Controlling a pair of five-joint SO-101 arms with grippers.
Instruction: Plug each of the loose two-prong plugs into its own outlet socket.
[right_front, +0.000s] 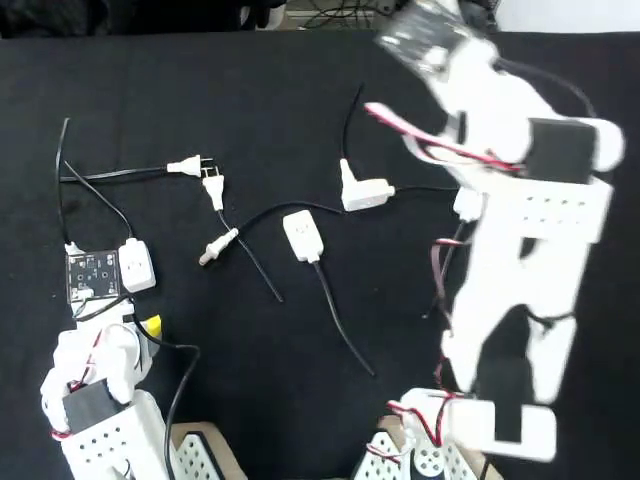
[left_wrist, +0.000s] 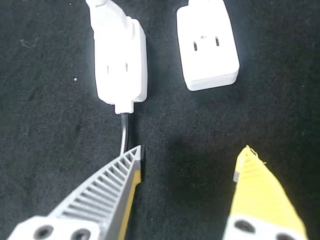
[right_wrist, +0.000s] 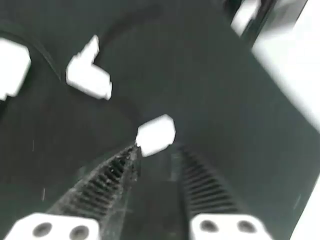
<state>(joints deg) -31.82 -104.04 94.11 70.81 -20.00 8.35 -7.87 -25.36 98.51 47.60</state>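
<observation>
White plastic, hard and light, so we judge the corded socket will skid on the desk unless pinched across its flat sides. It lies just ahead of the wide-open, empty left jaws, slots up, long axis pointing away, cord trailing back; a second socket sits beside it.

In the high view the left arm sits folded low at 7 o'clock, its wrist aimed toward 12 o'clock, with the jaws spread wide apart and tipped downward. The right arm rises from 5 o'clock and stretches tall toward 1 o'clock.
</observation>
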